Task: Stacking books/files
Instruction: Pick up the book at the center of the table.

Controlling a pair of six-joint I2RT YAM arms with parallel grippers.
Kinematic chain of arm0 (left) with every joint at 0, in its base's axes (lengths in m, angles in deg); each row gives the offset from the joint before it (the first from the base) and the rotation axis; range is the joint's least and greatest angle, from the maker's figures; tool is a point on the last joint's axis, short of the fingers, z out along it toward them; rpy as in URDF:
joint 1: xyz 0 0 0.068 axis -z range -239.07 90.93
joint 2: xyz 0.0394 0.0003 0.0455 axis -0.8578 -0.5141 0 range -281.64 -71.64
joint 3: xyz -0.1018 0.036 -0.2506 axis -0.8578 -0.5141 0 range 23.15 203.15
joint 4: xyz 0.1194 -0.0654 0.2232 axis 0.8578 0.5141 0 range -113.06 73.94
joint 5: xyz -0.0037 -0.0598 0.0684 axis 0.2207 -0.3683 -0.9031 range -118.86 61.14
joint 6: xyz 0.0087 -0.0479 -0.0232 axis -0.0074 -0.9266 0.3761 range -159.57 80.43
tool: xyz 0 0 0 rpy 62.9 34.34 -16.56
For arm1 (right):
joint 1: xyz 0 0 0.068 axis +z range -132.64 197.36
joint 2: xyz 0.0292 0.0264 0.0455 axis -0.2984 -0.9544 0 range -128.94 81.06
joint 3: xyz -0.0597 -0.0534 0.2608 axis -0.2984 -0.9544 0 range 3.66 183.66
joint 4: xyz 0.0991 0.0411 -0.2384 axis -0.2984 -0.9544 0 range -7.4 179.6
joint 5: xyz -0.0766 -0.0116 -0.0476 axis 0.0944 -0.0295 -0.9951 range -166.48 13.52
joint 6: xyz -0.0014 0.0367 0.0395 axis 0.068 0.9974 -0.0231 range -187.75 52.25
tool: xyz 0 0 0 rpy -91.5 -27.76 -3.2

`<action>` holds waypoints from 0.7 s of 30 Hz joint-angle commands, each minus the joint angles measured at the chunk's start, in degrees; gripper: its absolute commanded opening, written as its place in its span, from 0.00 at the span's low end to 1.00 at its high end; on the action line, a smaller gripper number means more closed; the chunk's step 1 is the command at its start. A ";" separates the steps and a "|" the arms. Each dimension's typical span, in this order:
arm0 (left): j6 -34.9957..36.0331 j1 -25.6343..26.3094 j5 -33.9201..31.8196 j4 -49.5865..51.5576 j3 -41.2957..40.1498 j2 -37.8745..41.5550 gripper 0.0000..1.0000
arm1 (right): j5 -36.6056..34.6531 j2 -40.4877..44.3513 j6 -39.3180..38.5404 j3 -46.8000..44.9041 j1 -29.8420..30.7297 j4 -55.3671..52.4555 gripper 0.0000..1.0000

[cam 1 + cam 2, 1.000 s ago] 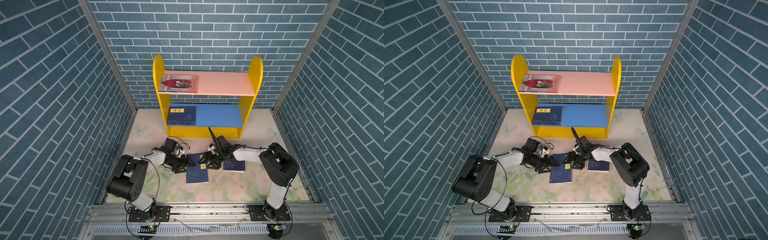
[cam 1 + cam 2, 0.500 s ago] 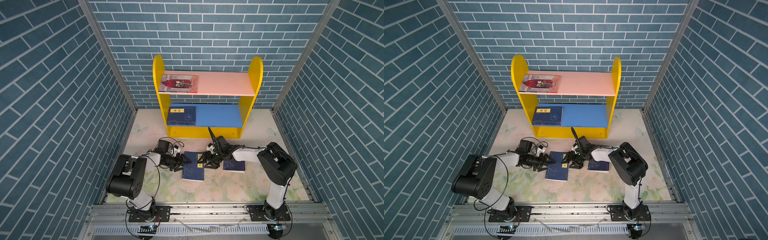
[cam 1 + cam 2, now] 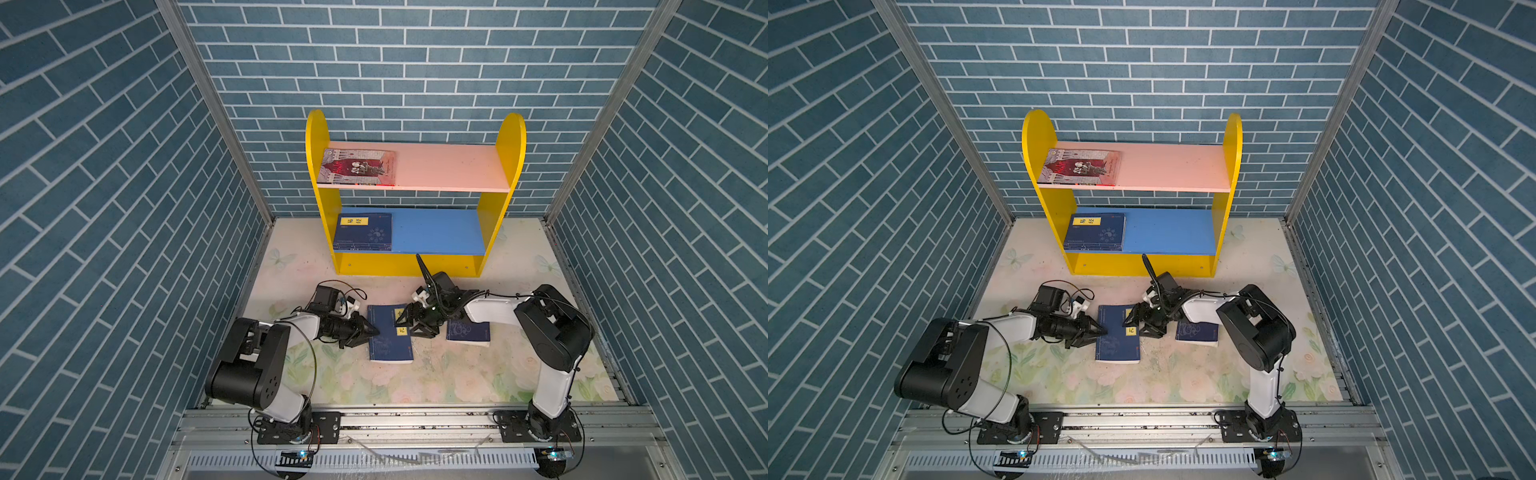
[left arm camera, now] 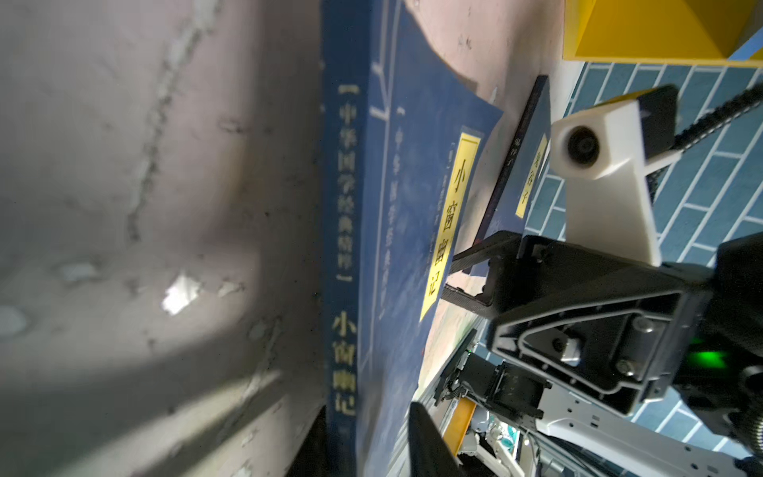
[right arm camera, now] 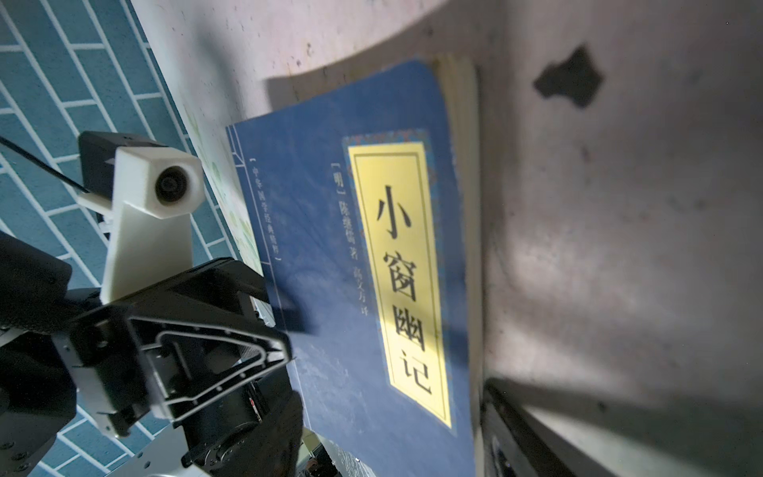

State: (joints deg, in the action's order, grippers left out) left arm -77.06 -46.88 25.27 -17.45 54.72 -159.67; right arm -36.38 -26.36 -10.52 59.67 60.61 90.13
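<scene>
The left gripper (image 3: 371,332) has drawn its jaws in from a wide spread to a narrow pinch and now grasps the spine edge of the navy book (image 3: 390,340) in the middle of the table (image 3: 436,386). The left wrist view shows one finger (image 4: 429,446) on the cover side and a dark shape on the other side of the spine. The right gripper (image 3: 409,327) has stayed released, jaws spread, tips at the opposite page edge beside the yellow title strip (image 5: 396,268). I judge that the right side braces the book while the left takes hold: the pick is just secured, the carry to a stack not begun.

The book has hardly moved and lies well clear of the table's front edge. Just beside it, towards the right edge, a second navy book (image 3: 467,332) lies partly under the right forearm (image 3: 490,311). At the back edge stands the yellow shelf (image 3: 494,232), with a third navy book (image 3: 363,232) at the left end of its blue board (image 3: 436,230) and the illustrated book (image 3: 357,167) at the left end of the pink board (image 3: 449,168).

Both boards are bare to the right, and the table's front strip is open. Tight spots: the shelf's foot (image 3: 407,266) just behind the right gripper, and the side walls (image 3: 124,249) close along the table's left and right edges.
</scene>
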 commanded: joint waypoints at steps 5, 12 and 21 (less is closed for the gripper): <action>-0.60 1.17 0.48 -0.24 1.42 -1.63 0.14 | -7.00 -2.82 0.55 -2.94 0.33 -6.29 0.70; 0.85 1.09 0.02 3.78 1.84 6.34 0.00 | -13.38 5.92 0.42 -3.61 -0.95 -8.87 0.72; 7.52 1.16 6.25 15.44 9.79 14.76 0.00 | -24.65 27.54 -0.61 -4.41 -2.81 -21.59 0.77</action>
State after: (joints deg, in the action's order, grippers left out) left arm -74.09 -45.96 26.95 -7.60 61.15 -146.49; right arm -55.20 -3.91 -10.72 55.28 58.07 75.56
